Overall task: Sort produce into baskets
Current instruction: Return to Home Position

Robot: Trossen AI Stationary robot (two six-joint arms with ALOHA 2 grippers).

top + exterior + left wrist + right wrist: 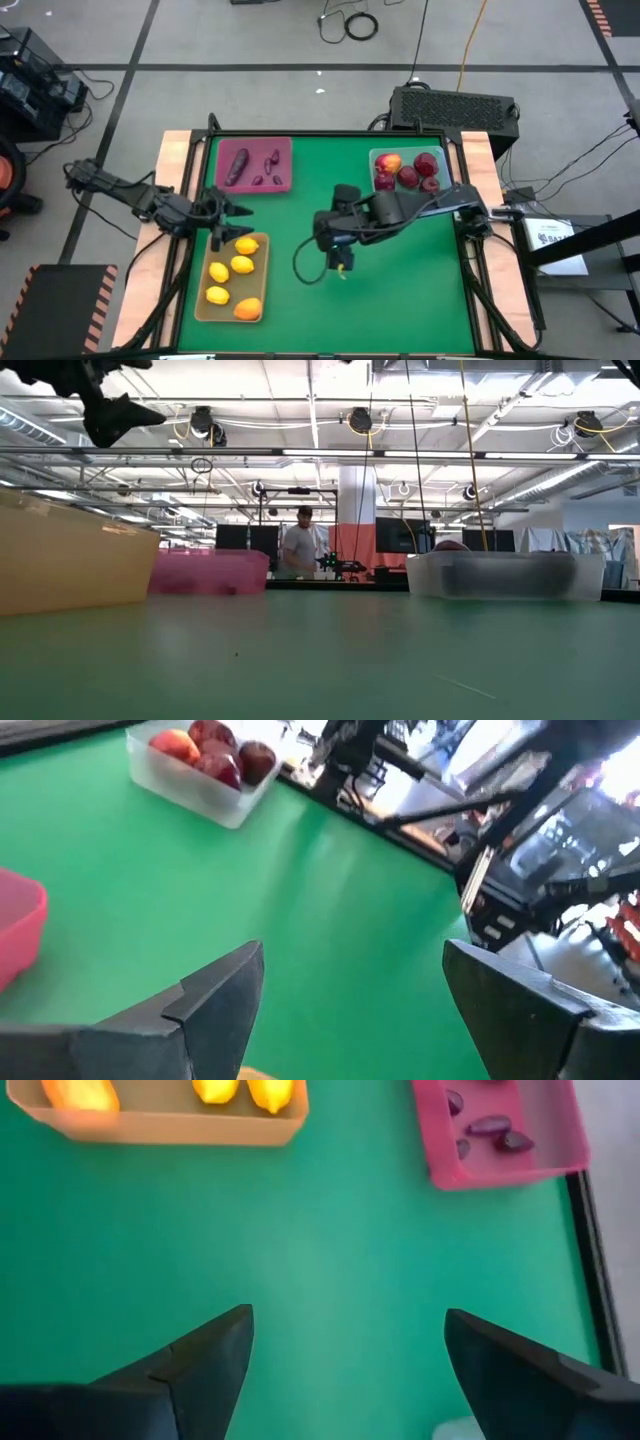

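Green table (400, 290) — maroon tray (255, 148), tan tray (258, 285), clear tray (405, 152); yellow lemons (242, 264), red apples (408, 177).

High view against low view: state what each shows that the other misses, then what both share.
Only the high view: lemons and an orange fruit inside the tan tray, and the right gripper over the middle of the table. Only the low view: a person standing in the room behind. Both: all three trays, tan, maroon tray and clear tray, the table, and the left gripper near the tan tray.
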